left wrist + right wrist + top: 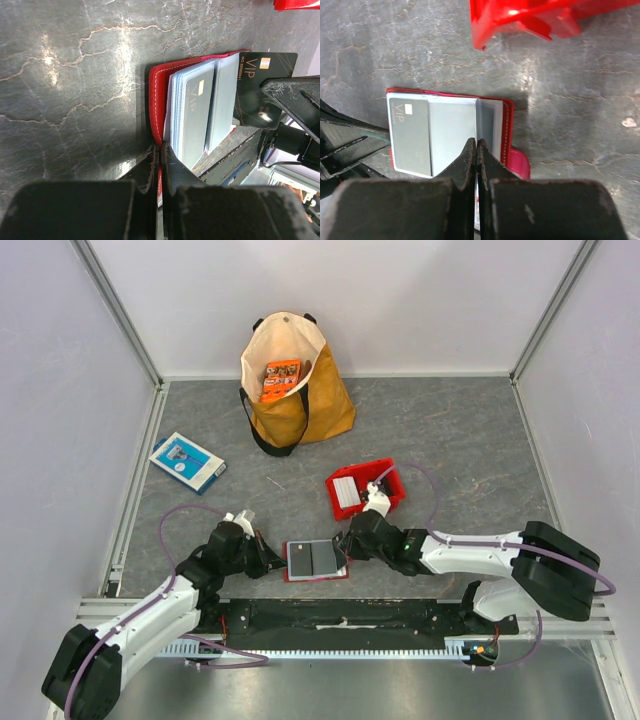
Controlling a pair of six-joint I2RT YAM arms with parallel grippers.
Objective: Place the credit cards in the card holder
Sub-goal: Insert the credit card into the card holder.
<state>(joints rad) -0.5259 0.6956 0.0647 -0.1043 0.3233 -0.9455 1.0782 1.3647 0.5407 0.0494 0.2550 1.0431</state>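
The card holder (452,127) is lying open, grey pockets up, near the front edge of the table (460,440), right between the two arms. One dark card with a gold chip, call it the tucked card (410,135), sits flat in its left half. The loose card (260,82), same dark VIP look, is tilted over the right half with a corner poking past the red cover. The right gripper (476,144) has its fingers pressed together on that card's edge.

The left gripper (161,150) is at the opposite, left edge, squeezed tight onto the red cover there (you can see red in the seam between the fingers). The snap tab (518,165) sticks out just beside the right gripper.

Just behind the holder is a red bin (388,478) with a whitish card (346,490) in it. Further back stands a yellow tote bag (300,415) with an orange packet (281,380) inside. A blue-and-white box (187,461) lies off to the left.
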